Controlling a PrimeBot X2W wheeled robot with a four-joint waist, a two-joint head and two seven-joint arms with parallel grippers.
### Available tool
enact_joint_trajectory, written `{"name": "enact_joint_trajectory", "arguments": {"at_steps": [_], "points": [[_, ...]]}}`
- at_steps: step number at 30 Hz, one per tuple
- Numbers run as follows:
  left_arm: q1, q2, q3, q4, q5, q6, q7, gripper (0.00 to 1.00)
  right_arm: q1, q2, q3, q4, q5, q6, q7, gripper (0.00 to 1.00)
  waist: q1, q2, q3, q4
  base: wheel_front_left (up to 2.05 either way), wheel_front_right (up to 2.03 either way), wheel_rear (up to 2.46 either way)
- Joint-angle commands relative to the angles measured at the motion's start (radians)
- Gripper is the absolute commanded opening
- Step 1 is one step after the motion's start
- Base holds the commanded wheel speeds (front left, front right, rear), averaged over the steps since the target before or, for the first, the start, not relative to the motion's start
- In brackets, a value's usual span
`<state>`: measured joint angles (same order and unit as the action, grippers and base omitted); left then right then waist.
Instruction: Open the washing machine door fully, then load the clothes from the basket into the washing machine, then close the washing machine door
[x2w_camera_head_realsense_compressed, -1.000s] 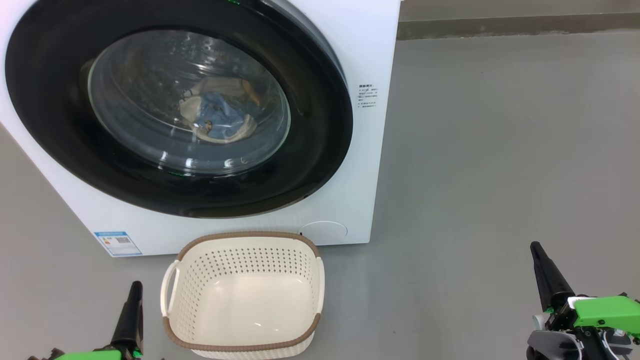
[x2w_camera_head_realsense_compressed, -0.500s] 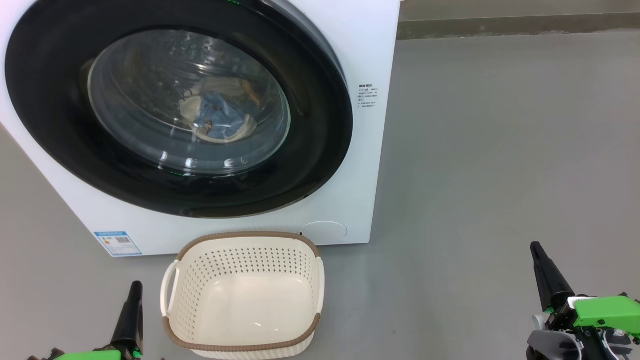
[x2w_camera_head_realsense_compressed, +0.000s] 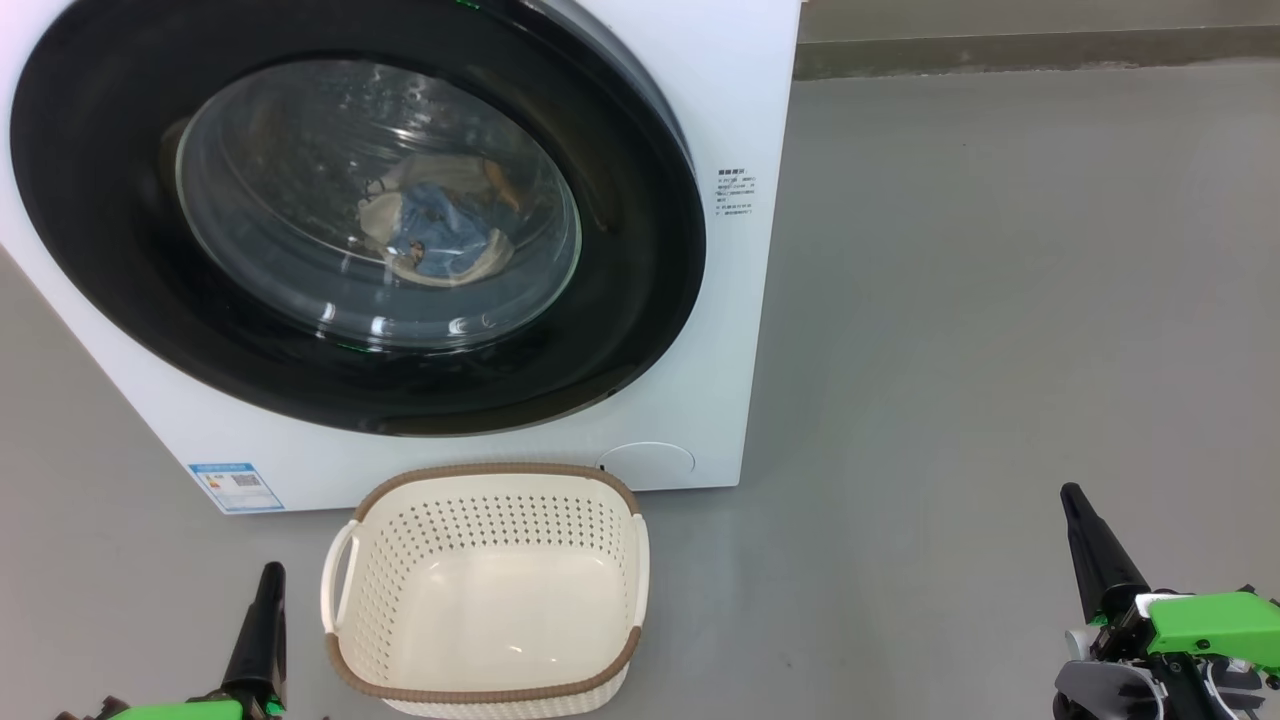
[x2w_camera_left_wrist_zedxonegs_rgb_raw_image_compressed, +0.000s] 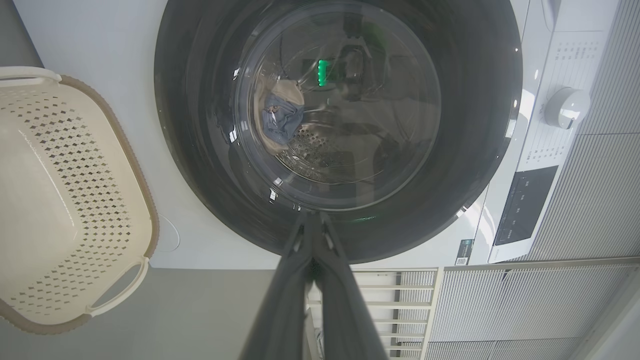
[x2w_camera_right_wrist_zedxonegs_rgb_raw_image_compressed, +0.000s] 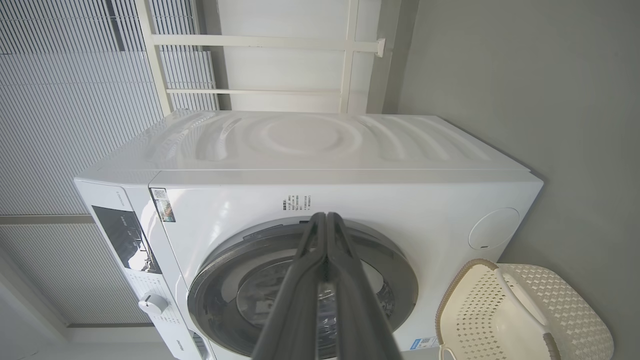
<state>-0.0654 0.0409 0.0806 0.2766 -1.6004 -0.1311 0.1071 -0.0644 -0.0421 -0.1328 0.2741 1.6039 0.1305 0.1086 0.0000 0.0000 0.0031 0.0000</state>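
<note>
Grey floor (x2w_camera_head_realsense_compressed: 950, 300) spreads before the machine (x2w_camera_head_realsense_compressed: 745, 110). Nothing has shifted over the last second. The door (x2w_camera_head_realsense_compressed: 640, 250) looks shut against the machine, and the clothes (x2w_camera_head_realsense_compressed: 435, 235) lie in the drum behind its glass. The basket (x2w_camera_head_realsense_compressed: 500, 470) stands with nothing in it, just in front of the machine. The left pincer (x2w_camera_head_realsense_compressed: 270, 575) and right pincer (x2w_camera_head_realsense_compressed: 1075, 500) hang low at either side, both clenched on nothing and well apart from the door. With the clothes loaded and the door closed, the task looks finished, and the stillness fits that.
</note>
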Motion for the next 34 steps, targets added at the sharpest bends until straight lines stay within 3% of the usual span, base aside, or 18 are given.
{"name": "enact_joint_trajectory", "arguments": {"at_steps": [1,34], "points": [[-0.043,0.009,0.033,-0.032,-0.008,0.000,0.006,0.00,-0.044,-0.008,0.018,-0.029,0.004,0.000,0.005,0.00,0.0000,0.0000,0.000,0.000,0.00,0.00,0.00],[-0.043,0.009,0.033,-0.032,-0.008,0.000,0.006,0.00,-0.044,-0.008,0.018,-0.029,0.004,0.000,0.005,0.00,0.0000,0.0000,0.000,0.000,0.00,0.00,0.00]]}}
